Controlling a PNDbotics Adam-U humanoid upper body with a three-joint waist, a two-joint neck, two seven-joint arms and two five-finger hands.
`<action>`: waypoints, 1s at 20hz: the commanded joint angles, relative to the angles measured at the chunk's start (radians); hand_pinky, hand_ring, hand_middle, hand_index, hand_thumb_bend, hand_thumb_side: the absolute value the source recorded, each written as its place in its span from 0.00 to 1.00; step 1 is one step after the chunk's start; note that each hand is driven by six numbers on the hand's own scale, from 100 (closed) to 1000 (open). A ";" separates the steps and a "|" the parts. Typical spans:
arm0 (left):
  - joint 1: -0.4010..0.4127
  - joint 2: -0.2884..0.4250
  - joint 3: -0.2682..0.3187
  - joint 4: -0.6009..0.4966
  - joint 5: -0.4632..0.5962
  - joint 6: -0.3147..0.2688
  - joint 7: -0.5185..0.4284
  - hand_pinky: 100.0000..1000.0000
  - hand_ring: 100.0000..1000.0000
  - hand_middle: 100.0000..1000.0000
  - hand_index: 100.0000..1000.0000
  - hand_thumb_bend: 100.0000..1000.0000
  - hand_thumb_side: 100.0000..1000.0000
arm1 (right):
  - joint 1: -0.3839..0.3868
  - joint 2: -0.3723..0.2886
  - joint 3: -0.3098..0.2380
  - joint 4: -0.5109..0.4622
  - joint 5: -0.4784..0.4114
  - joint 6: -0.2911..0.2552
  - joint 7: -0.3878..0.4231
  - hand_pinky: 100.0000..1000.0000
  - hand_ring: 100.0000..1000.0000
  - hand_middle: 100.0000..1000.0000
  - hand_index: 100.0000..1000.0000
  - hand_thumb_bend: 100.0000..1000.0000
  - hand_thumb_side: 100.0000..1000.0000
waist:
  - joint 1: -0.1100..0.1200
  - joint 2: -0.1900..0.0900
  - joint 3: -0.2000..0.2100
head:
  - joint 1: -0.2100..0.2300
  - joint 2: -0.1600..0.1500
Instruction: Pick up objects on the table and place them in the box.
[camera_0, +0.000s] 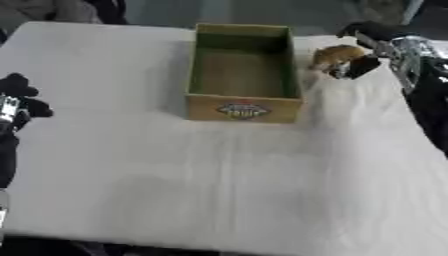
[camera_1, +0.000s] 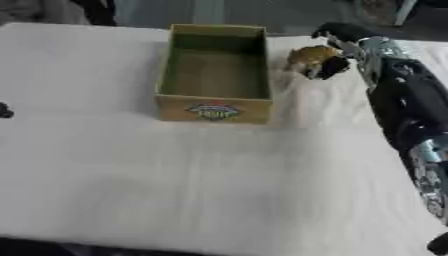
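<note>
An open cardboard box (camera_0: 243, 107) with a printed label on its front stands at the far middle of the table; its inside looks empty. Just right of the box, my right hand (camera_1: 336, 64) is shut on a small brownish-orange object (camera_1: 310, 55), held slightly above the tablecloth beside the box's right wall. The right arm (camera_1: 407, 105) comes in along the right edge. My left hand (camera_0: 17, 102) hangs at the left edge with its fingers curled, holding nothing.
A white cloth (camera_0: 219, 175) covers the table, bare in front of the box. Dark shapes show past the far edge.
</note>
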 joint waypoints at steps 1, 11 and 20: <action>-0.012 0.010 0.004 -0.020 0.006 -0.002 -0.002 0.50 0.45 0.47 0.60 0.34 0.36 | -0.016 -0.034 -0.006 -0.001 0.009 0.003 -0.003 1.00 1.00 0.94 0.92 0.37 0.31 | 0.004 -0.012 0.003 | -0.002 -0.013; -0.013 0.007 0.003 -0.021 0.008 -0.001 -0.004 0.50 0.45 0.47 0.60 0.34 0.36 | -0.005 -0.032 -0.005 0.010 0.011 0.023 -0.022 0.87 0.89 0.86 0.87 0.39 0.46 | 0.010 -0.005 0.007 | -0.004 -0.021; -0.013 0.005 0.004 -0.021 0.008 -0.001 -0.002 0.50 0.45 0.47 0.59 0.34 0.36 | 0.003 -0.033 -0.006 0.009 0.000 0.037 -0.050 0.41 0.42 0.52 0.63 0.19 0.40 | 0.011 -0.005 0.004 | -0.001 -0.021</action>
